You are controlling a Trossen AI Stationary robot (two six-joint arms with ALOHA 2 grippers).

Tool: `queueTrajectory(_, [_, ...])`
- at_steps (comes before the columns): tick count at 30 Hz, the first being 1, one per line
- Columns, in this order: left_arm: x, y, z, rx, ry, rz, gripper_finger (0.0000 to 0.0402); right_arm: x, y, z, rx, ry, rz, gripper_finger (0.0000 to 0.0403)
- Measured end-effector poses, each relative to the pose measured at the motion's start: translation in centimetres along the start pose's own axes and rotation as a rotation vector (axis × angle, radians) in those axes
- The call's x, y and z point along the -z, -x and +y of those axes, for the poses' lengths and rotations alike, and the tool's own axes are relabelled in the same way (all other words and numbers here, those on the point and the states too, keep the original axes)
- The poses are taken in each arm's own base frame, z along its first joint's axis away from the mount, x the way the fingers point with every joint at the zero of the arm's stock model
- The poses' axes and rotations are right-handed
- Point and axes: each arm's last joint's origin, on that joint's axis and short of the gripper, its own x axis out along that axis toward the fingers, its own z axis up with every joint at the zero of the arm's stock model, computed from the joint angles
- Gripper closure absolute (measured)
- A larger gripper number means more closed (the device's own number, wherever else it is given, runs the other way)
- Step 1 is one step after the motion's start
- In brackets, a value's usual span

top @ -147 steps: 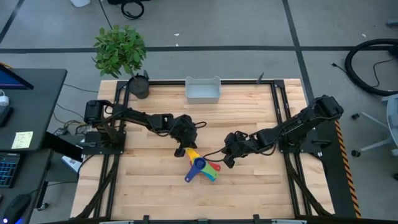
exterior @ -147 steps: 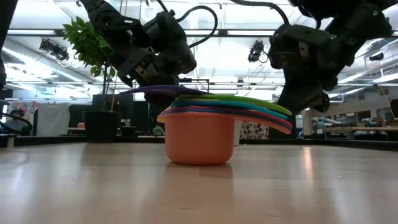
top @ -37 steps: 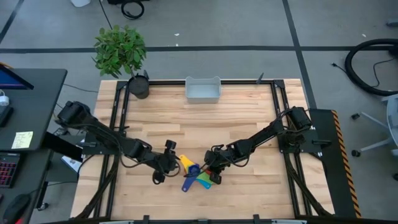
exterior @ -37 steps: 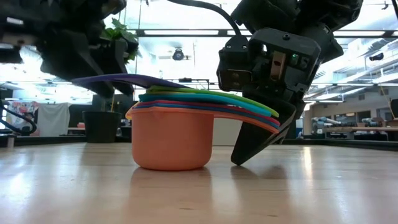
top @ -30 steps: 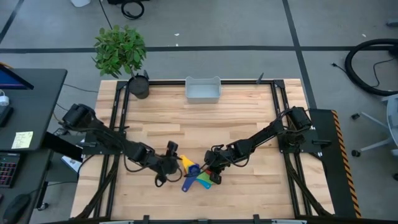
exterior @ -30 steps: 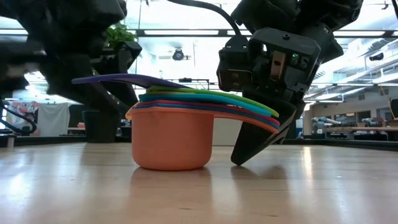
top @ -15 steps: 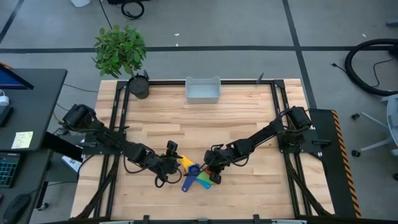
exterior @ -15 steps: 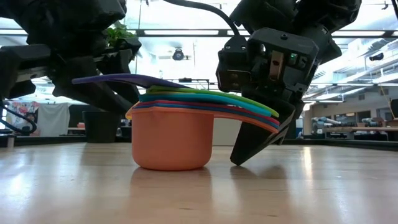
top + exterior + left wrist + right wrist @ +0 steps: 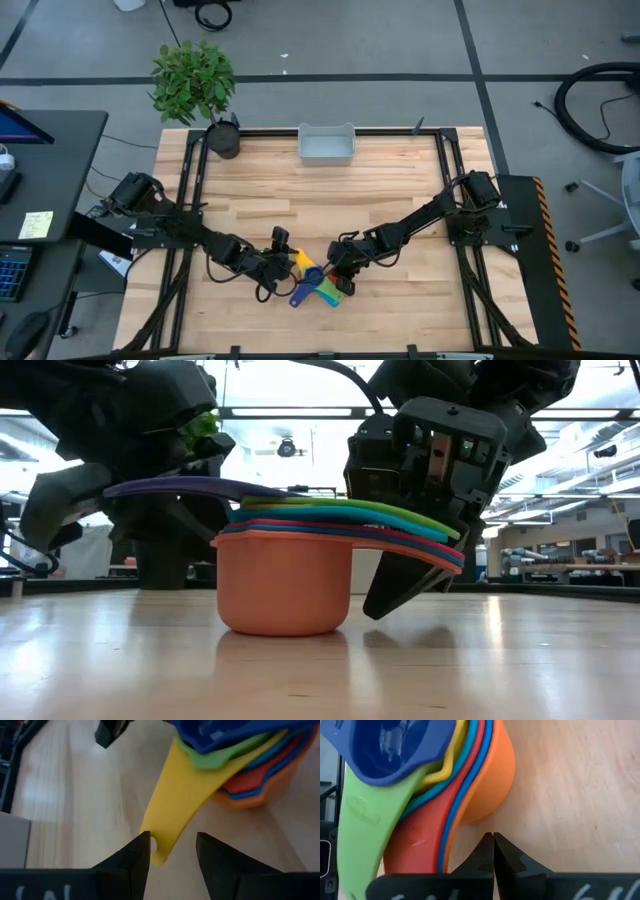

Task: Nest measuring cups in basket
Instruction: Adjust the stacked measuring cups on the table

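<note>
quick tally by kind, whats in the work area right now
stacks of nested measuring cups: 1
baskets: 1
potted plants: 1
robot hands, left hand and right hand: 2
total: 5

One stack of nested measuring cups [image 9: 315,285], one basket [image 9: 326,146], one potted plant [image 9: 196,85].
</note>
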Motion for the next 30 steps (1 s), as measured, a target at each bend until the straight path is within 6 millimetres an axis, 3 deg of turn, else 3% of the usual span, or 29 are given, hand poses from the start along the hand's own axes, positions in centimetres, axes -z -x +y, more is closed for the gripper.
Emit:
queueTrajectory(12, [-0.54, 0.02, 0.14, -0.024, 0.034, -0.048, 0.0243, -0.03, 0.00, 0.02, -0.002, 0.000, -0.003, 0.0401])
queueTrajectory(30, [-0.70, 0.04, 0.20, -0.031, 0.057, -0.061, 0.0354, -0.03, 0.01, 0.12, -0.029, -0.011, 0.012, 0.0401])
